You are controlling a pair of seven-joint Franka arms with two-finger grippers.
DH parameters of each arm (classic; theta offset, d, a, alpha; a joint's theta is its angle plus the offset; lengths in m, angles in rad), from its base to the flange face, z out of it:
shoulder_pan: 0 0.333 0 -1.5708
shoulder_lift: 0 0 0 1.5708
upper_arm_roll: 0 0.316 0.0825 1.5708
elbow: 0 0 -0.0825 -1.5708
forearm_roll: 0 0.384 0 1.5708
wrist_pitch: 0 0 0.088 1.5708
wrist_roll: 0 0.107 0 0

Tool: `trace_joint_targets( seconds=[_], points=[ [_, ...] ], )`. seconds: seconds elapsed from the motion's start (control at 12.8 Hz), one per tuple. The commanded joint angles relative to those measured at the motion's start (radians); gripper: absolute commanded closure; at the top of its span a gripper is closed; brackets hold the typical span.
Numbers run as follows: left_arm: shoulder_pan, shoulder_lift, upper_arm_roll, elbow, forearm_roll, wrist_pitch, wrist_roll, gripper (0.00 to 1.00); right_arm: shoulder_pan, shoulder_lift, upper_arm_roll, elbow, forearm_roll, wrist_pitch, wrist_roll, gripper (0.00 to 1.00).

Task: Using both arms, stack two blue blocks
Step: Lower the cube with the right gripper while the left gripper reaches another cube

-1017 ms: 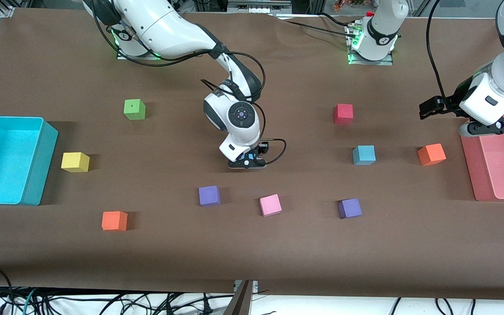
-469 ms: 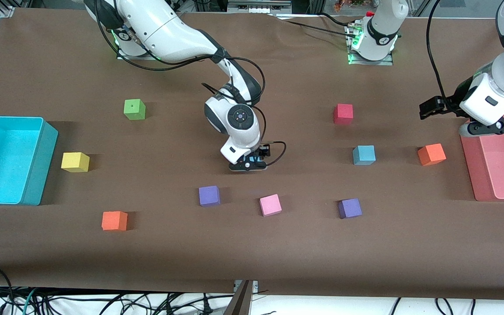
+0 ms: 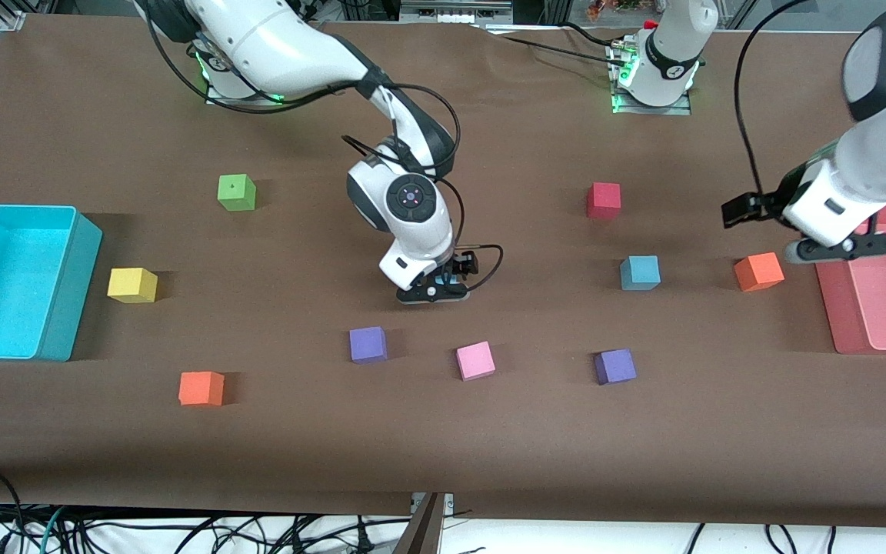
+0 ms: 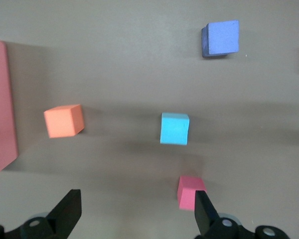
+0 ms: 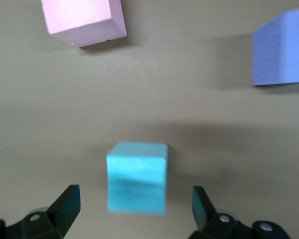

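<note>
One light blue block [image 5: 137, 177] sits on the table between the open fingers of my right gripper [image 5: 134, 206], which stands low over it at mid-table [image 3: 434, 292]. The hand hides that block in the front view. The other blue block [image 3: 640, 272] sits alone toward the left arm's end and also shows in the left wrist view [image 4: 174, 128]. My left gripper [image 3: 843, 248] is open and empty [image 4: 137, 209], up over the table between an orange block [image 3: 758, 271] and the red tray [image 3: 835, 308].
A turquoise bin [image 3: 58, 308] stands at the right arm's end. Loose cubes: green [image 3: 236, 192], yellow [image 3: 132, 285], two orange [image 3: 201, 388], purple [image 3: 368, 344], pink [image 3: 475, 360], purple [image 3: 614, 366], red [image 3: 603, 200].
My left arm has swung in from the red tray toward the orange block and come lower. My right gripper has risen slightly over its blue block.
</note>
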Motion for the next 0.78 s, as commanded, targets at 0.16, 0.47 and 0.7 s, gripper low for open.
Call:
trace_joint_targets(
  seconds=[0.16, 0.47, 0.7],
  points=[
    [-0.021, 0.023, -0.009, -0.243, -0.019, 0.308, 0.005, 0.0, -0.118, -0.234, 0.051, -0.244, 0.066, -0.054, -0.337, 0.01],
    [-0.049, 0.092, -0.009, -0.464, -0.022, 0.69, -0.006, 0.0, -0.221, -0.377, 0.051, -0.516, 0.414, 0.118, -0.797, 0.01],
    [-0.086, 0.167, -0.009, -0.495, -0.083, 0.798, -0.008, 0.0, -0.247, -0.423, 0.051, -0.65, 0.704, 0.229, -1.112, 0.01]
  ],
)
